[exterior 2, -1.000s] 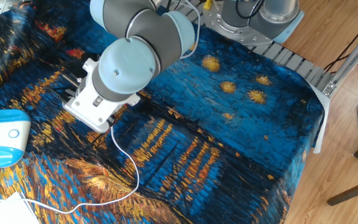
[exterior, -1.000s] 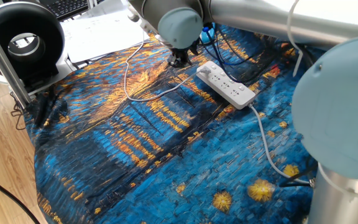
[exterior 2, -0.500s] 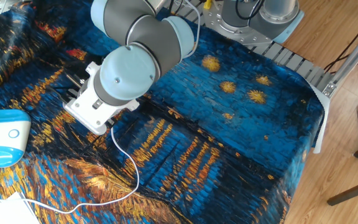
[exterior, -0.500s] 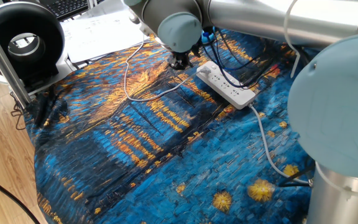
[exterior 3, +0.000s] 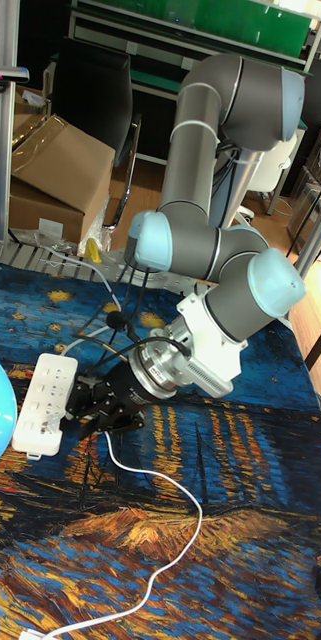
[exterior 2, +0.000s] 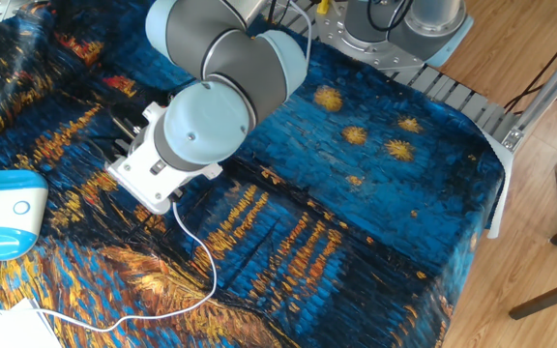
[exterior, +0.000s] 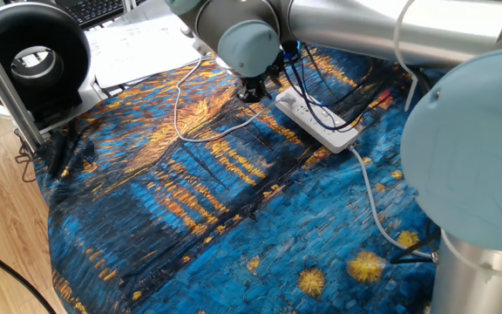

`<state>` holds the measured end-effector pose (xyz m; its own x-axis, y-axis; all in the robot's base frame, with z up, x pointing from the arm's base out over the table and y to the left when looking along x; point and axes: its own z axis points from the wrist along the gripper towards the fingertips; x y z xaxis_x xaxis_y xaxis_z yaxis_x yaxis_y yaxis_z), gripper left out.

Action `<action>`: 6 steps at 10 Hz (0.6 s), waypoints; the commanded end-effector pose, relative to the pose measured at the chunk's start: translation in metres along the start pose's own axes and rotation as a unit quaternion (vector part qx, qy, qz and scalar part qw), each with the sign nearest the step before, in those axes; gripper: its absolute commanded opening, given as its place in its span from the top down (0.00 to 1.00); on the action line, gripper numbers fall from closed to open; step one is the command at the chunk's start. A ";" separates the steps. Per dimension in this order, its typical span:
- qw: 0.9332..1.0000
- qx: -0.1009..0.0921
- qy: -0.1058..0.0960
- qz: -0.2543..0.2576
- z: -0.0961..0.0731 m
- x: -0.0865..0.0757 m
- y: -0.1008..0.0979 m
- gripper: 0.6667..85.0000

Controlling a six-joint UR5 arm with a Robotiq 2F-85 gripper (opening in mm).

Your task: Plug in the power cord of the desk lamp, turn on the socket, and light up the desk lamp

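The socket (exterior: pixel 319 120) is a long white power strip lying on the blue painted cloth; the tall fixed view shows it as well, socket (exterior 3: pixel 42 402). My gripper (exterior 3: pixel 80 405) is black and sits low, right beside the strip's long side. It is above the power cord (exterior 3: pixel 185 535), whose thin white line loops away from under the fingers. The plug itself is in the socket at the strip's near end. In one fixed view my gripper (exterior: pixel 251 90) hangs at the strip's near end, and the power cord (exterior: pixel 179 109) curves off to the left. The arm covers the strip in the other fixed view, where only the power cord (exterior 2: pixel 206 266) shows.
A thick pale-grey cable (exterior: pixel 371 196) runs from the strip toward the arm's base. Black cables (exterior: pixel 316 78) cross over the strip's far end. A black ring-shaped device (exterior: pixel 33 57) and papers (exterior: pixel 138 44) lie at the far left. A rounded blue-and-white object (exterior 2: pixel 3 213) sits near the strip.
The arm's wrist has shifted a little, carrying my gripper slightly lower. The cord's loop on the cloth has barely moved.
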<state>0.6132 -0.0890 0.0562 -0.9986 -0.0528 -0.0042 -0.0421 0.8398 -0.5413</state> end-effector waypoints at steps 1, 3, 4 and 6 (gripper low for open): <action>1.000 -0.001 -0.006 0.004 0.001 -0.002 0.001 0.59; 1.000 -0.009 -0.005 0.009 0.006 0.001 0.005 0.59; 1.000 -0.009 -0.001 0.012 0.007 0.003 0.005 0.59; 1.000 -0.004 0.000 0.012 0.009 0.004 0.000 0.59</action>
<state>0.6118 -0.0915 0.0507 -0.9988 -0.0460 -0.0158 -0.0302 0.8408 -0.5406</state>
